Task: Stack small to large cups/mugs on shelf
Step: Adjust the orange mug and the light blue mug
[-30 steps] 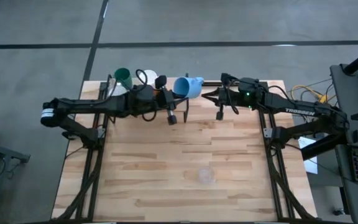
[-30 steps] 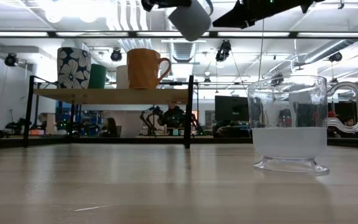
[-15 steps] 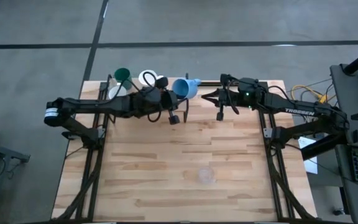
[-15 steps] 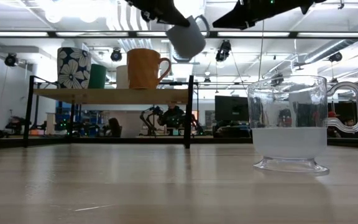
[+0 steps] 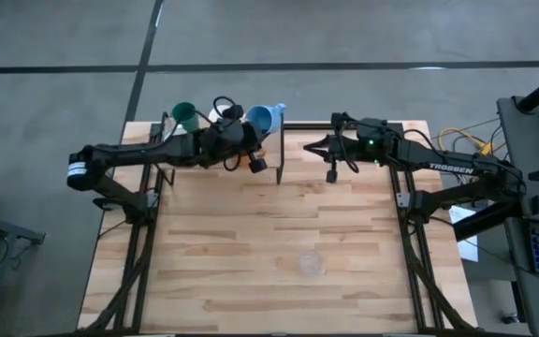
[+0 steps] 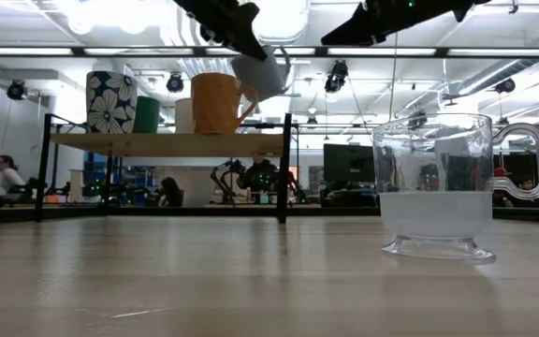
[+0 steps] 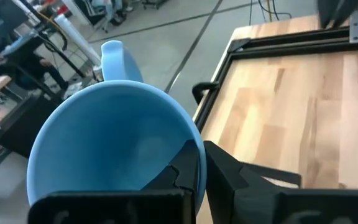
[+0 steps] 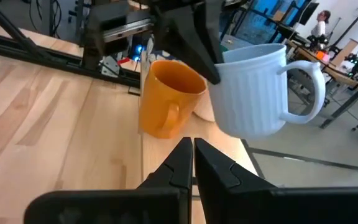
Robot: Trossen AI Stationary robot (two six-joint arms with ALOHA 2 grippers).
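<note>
My left gripper [image 5: 251,140] pinches the light blue cup [image 5: 261,118] by its rim, tilted above the shelf [image 6: 167,143], top centre of the high view. My right gripper [image 5: 318,148] is pressed together.

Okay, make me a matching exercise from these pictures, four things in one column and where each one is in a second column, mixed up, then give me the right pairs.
Things:
1. light blue cup
2. orange mug
3. clear cup
4. right claw

Places:
A. standing on the big tabletop, away from the shelf
B. held tilted in the air by the left claw
C. standing on the shelf
D. hanging empty beside the shelf's end, over the table

Pairs: 1-B, 2-C, 3-A, 4-D
</note>
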